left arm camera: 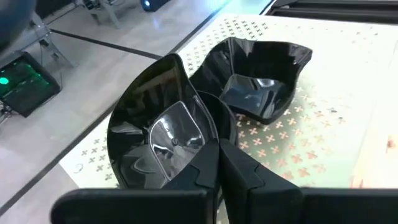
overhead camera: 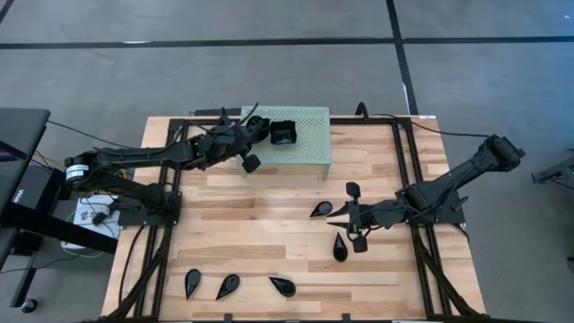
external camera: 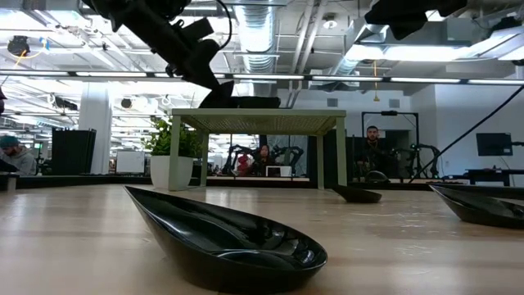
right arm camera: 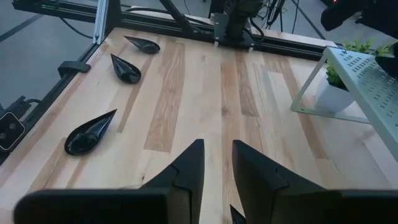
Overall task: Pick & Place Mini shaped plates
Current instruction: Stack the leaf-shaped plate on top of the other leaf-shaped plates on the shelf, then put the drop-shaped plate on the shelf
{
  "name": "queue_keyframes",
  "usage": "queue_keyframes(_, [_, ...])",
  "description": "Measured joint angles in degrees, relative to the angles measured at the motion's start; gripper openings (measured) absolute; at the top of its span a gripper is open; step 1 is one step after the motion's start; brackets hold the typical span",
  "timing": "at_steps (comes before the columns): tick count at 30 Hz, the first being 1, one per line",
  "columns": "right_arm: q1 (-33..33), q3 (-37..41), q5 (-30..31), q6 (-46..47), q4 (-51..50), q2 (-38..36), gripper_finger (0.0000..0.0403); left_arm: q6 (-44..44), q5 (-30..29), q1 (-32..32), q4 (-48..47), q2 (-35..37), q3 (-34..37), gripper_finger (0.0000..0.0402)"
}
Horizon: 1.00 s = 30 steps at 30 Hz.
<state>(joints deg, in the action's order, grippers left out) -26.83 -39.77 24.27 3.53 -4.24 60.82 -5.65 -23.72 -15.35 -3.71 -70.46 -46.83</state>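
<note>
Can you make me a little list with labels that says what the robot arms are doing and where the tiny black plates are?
left gripper: shut on a black plate, above the green stand
plate on stand: one wavy-edged dish sits on the stand top
right gripper: over the table, fingers slightly apart, holding nothing
plates by right gripper: teardrop plates lie near it
plates at front edge: three teardrop plates in a row
under the stand: a small potted plant
</note>
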Motion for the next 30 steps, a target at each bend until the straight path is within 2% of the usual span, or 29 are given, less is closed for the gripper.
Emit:
queue_keyframes(13, [0.0, 0.0, 0.0, 0.0, 0.0, 0.0, 0.0077, 4.7, 0.0, 0.3, 0.8, 0.0, 0.0, 0.0016])
queue_keyframes(30, [0.0, 0.0, 0.0, 0.0, 0.0, 0.0, 0.0077, 6.2, 0.0, 0.0, 3.3, 0.0, 0.0, 0.0084])
